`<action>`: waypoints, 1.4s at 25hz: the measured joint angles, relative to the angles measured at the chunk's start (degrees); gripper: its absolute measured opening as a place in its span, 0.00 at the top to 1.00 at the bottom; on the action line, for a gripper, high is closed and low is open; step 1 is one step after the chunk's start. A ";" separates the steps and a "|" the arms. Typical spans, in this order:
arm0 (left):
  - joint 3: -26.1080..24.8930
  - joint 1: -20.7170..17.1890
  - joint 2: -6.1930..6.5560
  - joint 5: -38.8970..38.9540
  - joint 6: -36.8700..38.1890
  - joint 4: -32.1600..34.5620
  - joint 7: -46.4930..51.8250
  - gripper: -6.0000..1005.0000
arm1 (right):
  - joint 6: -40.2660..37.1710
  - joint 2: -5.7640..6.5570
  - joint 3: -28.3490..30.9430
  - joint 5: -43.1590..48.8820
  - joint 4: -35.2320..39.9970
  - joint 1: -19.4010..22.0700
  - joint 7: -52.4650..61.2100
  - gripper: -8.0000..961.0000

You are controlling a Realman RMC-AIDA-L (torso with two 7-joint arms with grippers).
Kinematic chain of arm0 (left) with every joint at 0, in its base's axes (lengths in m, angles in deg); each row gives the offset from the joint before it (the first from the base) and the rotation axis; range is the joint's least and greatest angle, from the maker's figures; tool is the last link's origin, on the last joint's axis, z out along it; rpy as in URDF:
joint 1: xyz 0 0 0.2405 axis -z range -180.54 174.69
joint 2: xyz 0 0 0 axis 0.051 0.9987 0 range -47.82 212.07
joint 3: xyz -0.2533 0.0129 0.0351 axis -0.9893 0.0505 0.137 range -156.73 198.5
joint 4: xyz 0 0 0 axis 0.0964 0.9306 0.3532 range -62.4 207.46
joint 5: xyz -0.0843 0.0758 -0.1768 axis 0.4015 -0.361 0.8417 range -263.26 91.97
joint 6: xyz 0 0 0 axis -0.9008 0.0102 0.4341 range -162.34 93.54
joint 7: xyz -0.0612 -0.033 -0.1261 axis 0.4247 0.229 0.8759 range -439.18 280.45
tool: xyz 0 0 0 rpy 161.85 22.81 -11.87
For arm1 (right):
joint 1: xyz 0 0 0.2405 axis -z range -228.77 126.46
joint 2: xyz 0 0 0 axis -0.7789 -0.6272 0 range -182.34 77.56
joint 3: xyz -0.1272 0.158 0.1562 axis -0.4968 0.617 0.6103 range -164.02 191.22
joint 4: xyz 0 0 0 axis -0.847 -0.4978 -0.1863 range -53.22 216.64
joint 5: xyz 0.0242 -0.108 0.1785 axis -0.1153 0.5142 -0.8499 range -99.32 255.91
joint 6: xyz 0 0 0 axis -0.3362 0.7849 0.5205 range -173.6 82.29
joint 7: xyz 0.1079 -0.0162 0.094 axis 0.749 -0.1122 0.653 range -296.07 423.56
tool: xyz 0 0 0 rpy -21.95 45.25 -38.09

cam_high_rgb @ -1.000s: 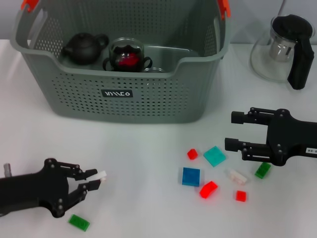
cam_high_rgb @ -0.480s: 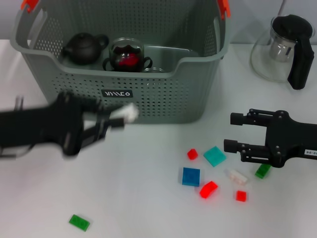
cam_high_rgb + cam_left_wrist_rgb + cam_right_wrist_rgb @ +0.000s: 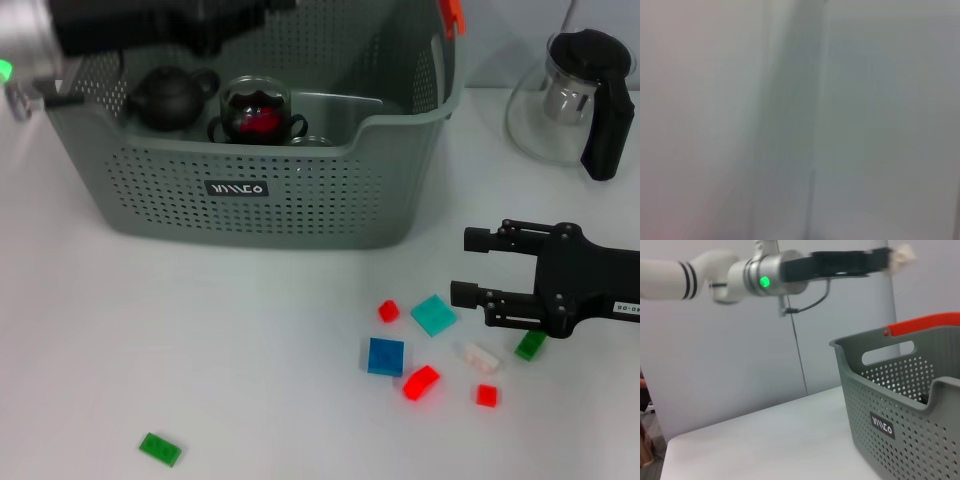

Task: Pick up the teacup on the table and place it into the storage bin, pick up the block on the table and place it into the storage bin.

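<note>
One white block (image 3: pixel 903 253) pinched in the left claw (image 3: pixel 890 257) above the storage bin (image 3: pixel 300 200), right claw (image 3: pixel 480 268) open beside loose desk blocks; likely risk: early release outside the rim through fast swing.

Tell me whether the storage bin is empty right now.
Not empty: the storage bin holds a dark teapot and a glass teacup.

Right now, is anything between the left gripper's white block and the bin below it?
Nothing visible. The left gripper holds the white block high above the bin, whose top is open. The teapot and teacup already inside leave floor free.
</note>
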 joint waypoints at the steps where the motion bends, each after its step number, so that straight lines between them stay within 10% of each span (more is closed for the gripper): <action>1: 2.18 0.33 0.49 -0.14 -2.86 0.64 2.22 0.74 | -0.01 0.00 0.01 0.00 0.00 -0.05 0.01 0.23; 7: 16.37 0.96 2.17 -6.92 -19.80 4.20 14.35 0.72 | -0.11 -0.01 0.04 0.00 0.03 -0.11 0.18 0.23; 16: 26.99 1.86 -0.58 -18.61 -35.51 4.13 19.99 0.70 | 0.06 0.00 0.04 -0.11 0.00 -0.13 0.27 0.23; 35: 28.51 8.96 -0.84 -32.51 -40.42 -0.97 37.53 0.65 | 0.06 0.00 0.74 -0.29 0.00 -0.07 0.52 0.23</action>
